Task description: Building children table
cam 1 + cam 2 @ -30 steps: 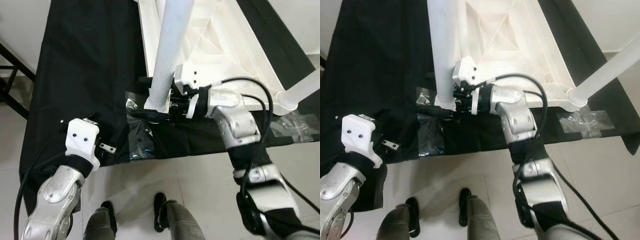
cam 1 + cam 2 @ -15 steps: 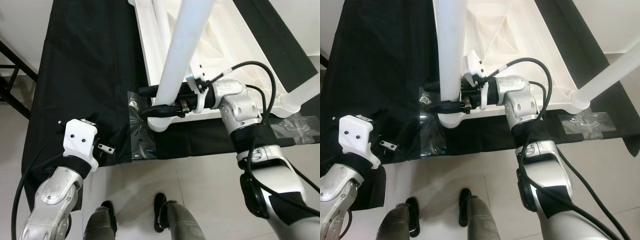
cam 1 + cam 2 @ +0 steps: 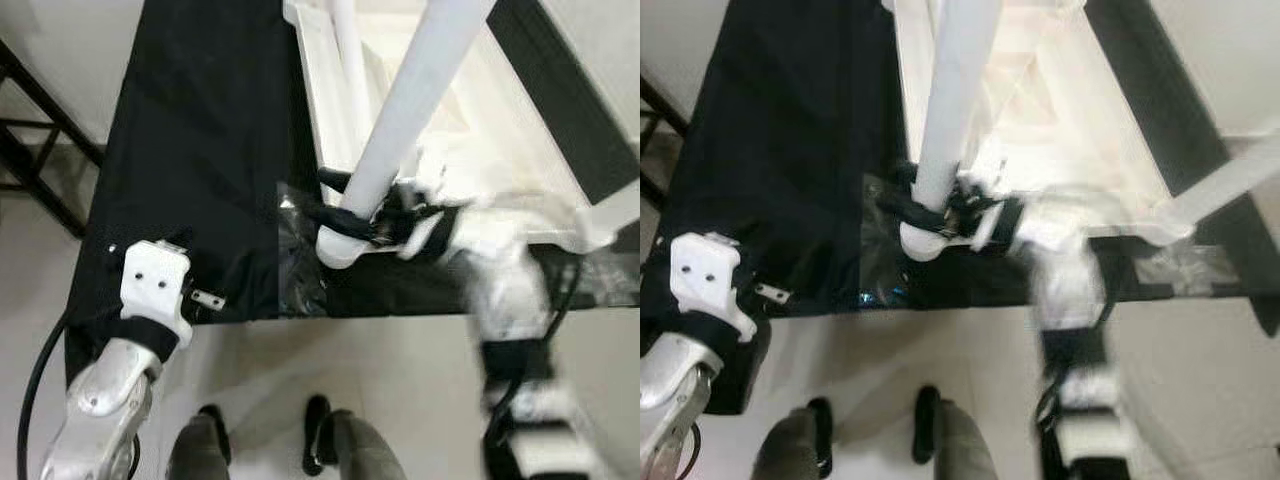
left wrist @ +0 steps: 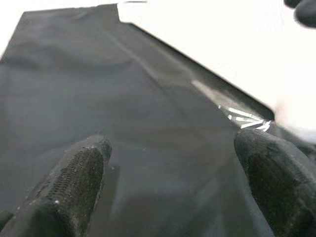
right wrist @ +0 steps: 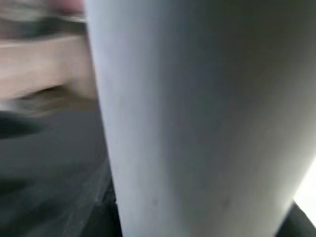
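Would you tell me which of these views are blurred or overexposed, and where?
Left and right eye views: the right arm is smeared by motion, and the white tabletop is washed out. Left wrist view: sharp on the fingers, blown out white at the tabletop. Right wrist view: the white leg is soft, the background streaked.

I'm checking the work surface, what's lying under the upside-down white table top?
A black cloth lies under the white table top, with clear plastic wrap at its near corner. Whatever the cloth covers is hidden.

White table leg (image 3: 400,150), black cloth (image 3: 200,150)
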Tool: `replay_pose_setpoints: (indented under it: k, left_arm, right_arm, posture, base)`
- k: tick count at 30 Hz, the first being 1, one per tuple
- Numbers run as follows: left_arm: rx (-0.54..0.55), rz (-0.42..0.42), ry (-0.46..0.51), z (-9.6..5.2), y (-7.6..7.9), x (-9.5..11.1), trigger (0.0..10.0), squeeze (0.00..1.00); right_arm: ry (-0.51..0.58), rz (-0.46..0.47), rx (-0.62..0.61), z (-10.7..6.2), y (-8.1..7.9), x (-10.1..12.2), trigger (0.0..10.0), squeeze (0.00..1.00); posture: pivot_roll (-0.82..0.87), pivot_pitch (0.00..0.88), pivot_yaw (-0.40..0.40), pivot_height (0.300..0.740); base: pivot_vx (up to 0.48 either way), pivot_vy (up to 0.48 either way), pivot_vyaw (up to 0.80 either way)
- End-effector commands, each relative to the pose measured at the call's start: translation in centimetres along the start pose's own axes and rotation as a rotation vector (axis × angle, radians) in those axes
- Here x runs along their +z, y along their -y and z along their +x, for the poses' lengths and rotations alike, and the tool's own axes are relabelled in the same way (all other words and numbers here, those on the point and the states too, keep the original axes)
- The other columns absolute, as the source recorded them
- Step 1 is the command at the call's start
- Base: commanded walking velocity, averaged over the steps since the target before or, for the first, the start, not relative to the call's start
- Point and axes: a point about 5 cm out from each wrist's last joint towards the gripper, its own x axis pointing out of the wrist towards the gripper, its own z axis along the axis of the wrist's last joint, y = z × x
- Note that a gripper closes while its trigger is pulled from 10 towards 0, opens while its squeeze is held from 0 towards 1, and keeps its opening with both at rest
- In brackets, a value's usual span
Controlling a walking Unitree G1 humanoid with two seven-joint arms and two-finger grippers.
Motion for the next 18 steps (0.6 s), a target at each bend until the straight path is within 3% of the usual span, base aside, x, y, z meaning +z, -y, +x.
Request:
replay_pose_setpoints:
  k: [1,2,10,12,13,14,15,18]
  left_arm:
    - [-0.003,-0.02,-0.014,-0.4,0.0,0.0,10.0,0.0]
    - [-0.004,-0.024,-0.012,-0.3,0.0,0.0,10.0,0.0]
    - [-0.009,-0.028,0.001,0.1,0.1,0.0,10.0,0.0]
    - [-0.011,-0.029,0.0,0.1,0.1,0.0,10.0,0.0]
    - [-0.011,-0.029,0.0,0.1,0.1,0.0,10.0,0.0]
    - [-0.013,-0.03,0.0,0.1,0.2,0.0,10.0,0.0]
    - [-0.015,-0.032,0.001,0.2,0.2,0.0,10.0,0.0]
    - [-0.018,-0.034,0.002,0.3,0.3,0.0,10.0,0.0]
  right_arm:
    - [-0.439,0.081,-0.363,-4.9,0.3,-6.7,0.0,0.0]
    - [-0.452,0.085,-0.376,-5.2,-0.1,-6.9,0.0,0.0]
    - [-0.42,0.022,-0.527,-4.0,2.5,-6.0,0.0,0.0]
    - [-0.429,-0.002,-0.594,-4.0,3.4,-5.5,6.9,0.0]
    - [-0.429,-0.002,-0.594,-4.0,3.4,-5.5,6.9,0.0]
    - [-0.425,-0.008,-0.63,-4.0,3.6,-5.1,10.0,0.0]
    - [-0.394,0.002,-0.658,-3.9,4.2,-4.4,10.0,1.0]
    - [-0.316,0.05,-0.637,-3.2,5.0,-3.2,10.0,1.0]
  posture:
    - [0.16,0.368,-0.153,0.74]
    - [0.15,0.362,-0.151,0.74]
    - [0.15,0.343,-0.148,0.74]
    - [0.14,0.339,-0.143,0.74]
    - [0.14,0.339,-0.143,0.74]
    - [0.14,0.339,-0.143,0.74]
    - [0.14,0.338,-0.138,0.74]
    - [0.14,0.337,-0.137,0.74]
  base:
    - [0.0,0.0,0.0]
    - [0.0,0.0,0.0]
    - [0.0,0.0,0.0]
    - [0.0,0.0,0.0]
    - [0.0,0.0,0.0]
    - [0.0,0.0,0.0]
    - [0.0,0.0,0.0]
    - [0.0,0.0,0.0]
